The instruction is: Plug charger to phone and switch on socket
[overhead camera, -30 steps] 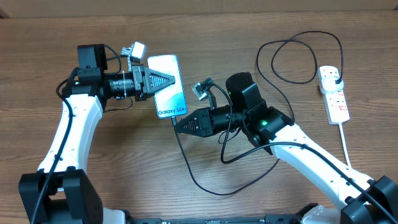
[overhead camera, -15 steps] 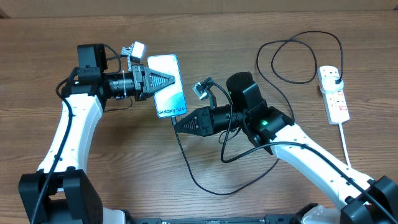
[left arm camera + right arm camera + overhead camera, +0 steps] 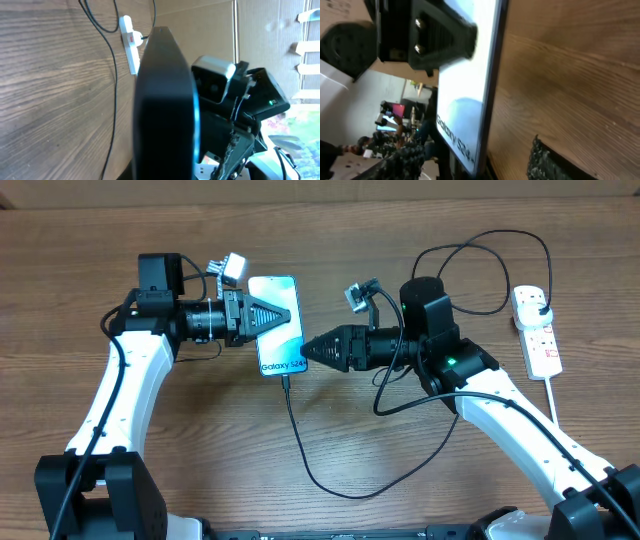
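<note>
My left gripper [image 3: 285, 312] is shut on the phone [image 3: 278, 330] and holds it above the table, its light blue "Galaxy S24" screen facing up. The charger's black cable [image 3: 297, 442] hangs from the phone's bottom edge, loops over the table and ends in a white plug [image 3: 541, 302] in the white socket [image 3: 540, 345] at the far right. My right gripper [image 3: 308, 352] stands open beside the phone's lower right corner. In the right wrist view its fingers [image 3: 546, 165] flank the phone [image 3: 465, 90] without touching it. In the left wrist view the phone's dark edge [image 3: 165, 100] fills the middle.
The socket's white cord [image 3: 557, 415] runs toward the table's front right. Loose loops of black cable [image 3: 470, 275] lie at the back right, between my right arm and the socket. A brown cardboard wall [image 3: 260, 30] borders the table's far side.
My right gripper has opened, let go of the charger's tip at the phone's bottom edge, and drawn back to the right. The left arm shifted the phone slightly right.
</note>
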